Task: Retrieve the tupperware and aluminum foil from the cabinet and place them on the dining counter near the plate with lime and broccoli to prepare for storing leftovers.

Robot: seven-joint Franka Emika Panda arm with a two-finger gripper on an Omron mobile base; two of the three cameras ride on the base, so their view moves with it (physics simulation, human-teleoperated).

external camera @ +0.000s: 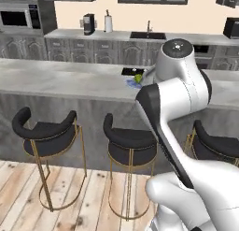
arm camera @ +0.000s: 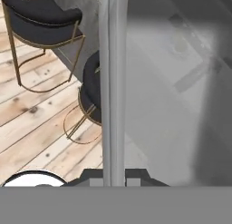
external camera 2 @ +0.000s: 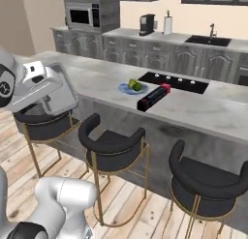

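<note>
bench (external camera 2: 203,112) long grey island, three dark stools (external camera 2: 114,146) in front | tupperware (external camera 2: 58,90) translucent, held up left of the bench above a stool | foil box (external camera 2: 153,97) lies on the bench beside the plate (external camera 2: 127,90) | jaws clenched on the tupperware rim

— What colours do I have here?
— I see a grey marbled bench (external camera 2: 193,110), a black foil box (external camera 2: 153,98) with a red end, a blue plate (external camera 2: 127,89), black stools (external camera 2: 112,147) on gold legs.
— And the tupperware (external camera 2: 59,89)?
— Translucent grey.
</note>
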